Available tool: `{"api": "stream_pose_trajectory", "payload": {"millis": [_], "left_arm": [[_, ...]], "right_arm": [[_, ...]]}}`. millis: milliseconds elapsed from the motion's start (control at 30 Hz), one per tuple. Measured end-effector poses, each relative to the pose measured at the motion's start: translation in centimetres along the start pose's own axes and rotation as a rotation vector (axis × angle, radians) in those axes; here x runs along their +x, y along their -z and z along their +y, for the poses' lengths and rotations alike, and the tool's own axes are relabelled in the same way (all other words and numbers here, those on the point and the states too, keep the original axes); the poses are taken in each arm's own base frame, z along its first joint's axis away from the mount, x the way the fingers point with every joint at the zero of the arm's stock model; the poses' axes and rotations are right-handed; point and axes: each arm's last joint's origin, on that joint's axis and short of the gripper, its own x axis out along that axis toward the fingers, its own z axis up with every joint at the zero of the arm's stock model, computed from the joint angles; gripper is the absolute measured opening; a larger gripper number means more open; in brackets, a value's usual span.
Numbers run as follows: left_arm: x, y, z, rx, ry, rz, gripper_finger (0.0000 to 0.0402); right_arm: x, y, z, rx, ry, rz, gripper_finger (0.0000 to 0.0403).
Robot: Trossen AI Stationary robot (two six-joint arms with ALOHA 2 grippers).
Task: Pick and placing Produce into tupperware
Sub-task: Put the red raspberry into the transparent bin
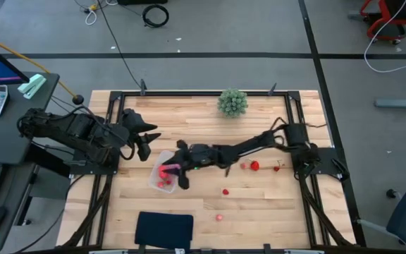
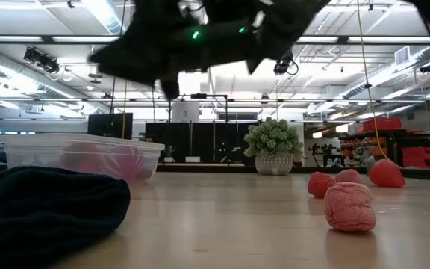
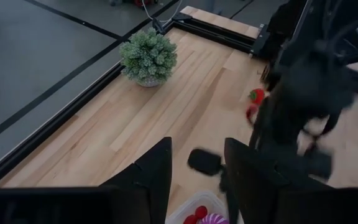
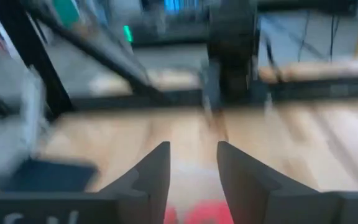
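High view — my right pincer [image 1: 177, 171] is reached far across to the tupperware [image 1: 162, 176], left of centre on the worktop [image 1: 259, 212]; a pink piece [image 1: 168, 168] shows at its fingers, gripped or merely beneath, cannot tell. Left pincer [image 1: 145, 134] waits just beyond the tub. Loose produce [image 1: 254, 166] lies to the right, more nearer me.

Low view — tub clear, thin-walled, pink lumps inside; a wrinkled pink piece [image 2: 349, 205] sits near on the boards.

Left wrist view — left fingers parted, empty; red and purple-white pieces in the tub corner below.

Right wrist view — blurred; fingers apart, red between them.

Judgement: the berries are light and hard, prone to roll — pinch across the middle.
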Motion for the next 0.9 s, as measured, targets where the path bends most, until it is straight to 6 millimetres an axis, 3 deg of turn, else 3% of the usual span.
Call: {"api": "stream_pose_trajectory", "payload": {"millis": [100,233,333,500,667,767,900], "left_arm": [[0.0,0.0,0.0,-0.02,0.003,-0.003,0.0157],[0.0,0.0,0.0,-0.031,0.004,-0.001,0.0152],[0.0,0.0,0.0,-0.031,0.004,0.0,0.0149],[0.0,0.1,0.0,-0.026,0.001,0.011,0.0156],[0.0,0.1,0.1,-0.024,-0.001,0.014,0.0155],[0.0,0.2,0.1,-0.02,-0.003,0.019,0.015],[0.4,0.3,-0.2,0.001,-0.009,0.03,0.0145]], "right_arm": [[1.9,1.1,-0.3,-0.035,0.016,0.125,0.0158],[2.6,-0.9,-0.1,-0.077,0.026,0.202,0.018],[1.4,-2.5,0.4,-0.103,0.04,0.335,0.0189],[-3.5,-4.4,2.2,-0.011,0.041,0.66,0.0189],[-8.6,-2.6,6.3,0.006,0.162,1.069,0.0179],[-10.7,-1.2,9.1,-0.014,0.245,1.089,0.0174],[-12.4,2.4,11.4,-0.015,0.376,0.998,0.0174]]}}
